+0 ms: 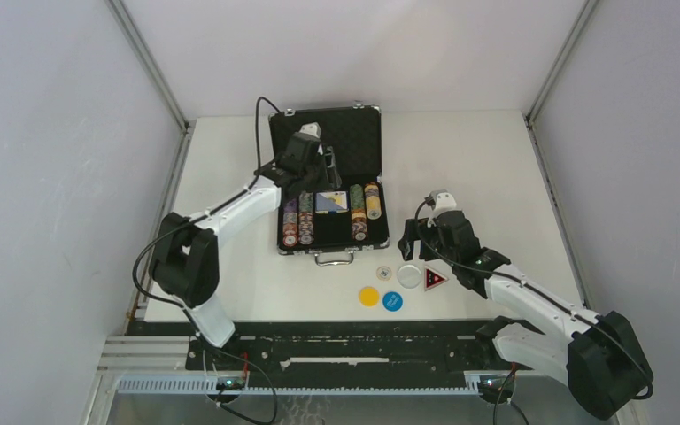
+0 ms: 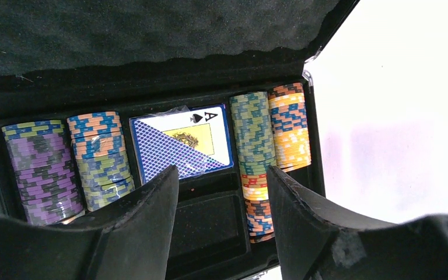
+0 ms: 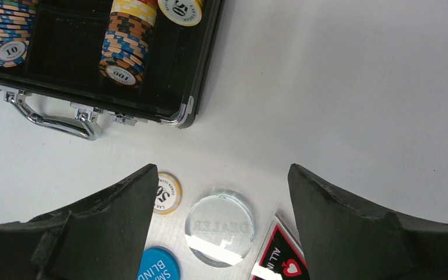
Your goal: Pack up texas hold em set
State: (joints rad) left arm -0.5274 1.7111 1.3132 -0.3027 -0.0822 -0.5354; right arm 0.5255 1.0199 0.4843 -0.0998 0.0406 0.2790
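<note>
Top view, briefcase: the briefcase (image 1: 354, 137) lay open on the worktop (image 1: 478, 159), its lid tipped back toward the far wall and its handle (image 1: 335, 258) facing the arms.
Top view, contents: chip stacks (image 1: 297, 221) filled the rows at either side of the tray, and the card deck (image 1: 331, 203) sat between them, toward the hinge.
Top view, loose pieces: a loose chip (image 1: 384, 274), a clear dealer button (image 1: 410, 276) and a triangle token (image 1: 434, 280) lay in a row on the worktop just in front of the handle. A yellow button (image 1: 369, 296) and a blue button (image 1: 392, 301) lay side by side nearer the arms.
Top view, left tool: the left tool (image 1: 319, 173) hung over the briefcase, near the hinge.
Top view, right tool: the right tool (image 1: 418, 237) hung over the worktop to the right of the briefcase, near the triangle token.
Left wrist view, left tool: its fingers stood apart with nothing between them, and a bare middle compartment showed in the gap.
Left wrist view, card deck: it was film-wrapped and lay flat with the ace of spades showing, with two rows of chip stacks on each side.
Right wrist view, right tool: its fingers were spread wide and empty above the worktop.
Right wrist view, in the gap: the loose chip, marked 50, and the clear dealer button lay there. The blue button and the triangle token were cut off by the bottom edge.
Right wrist view, briefcase: its front corner and handle showed at the upper left, with chip stacks lying on their sides inside.
</note>
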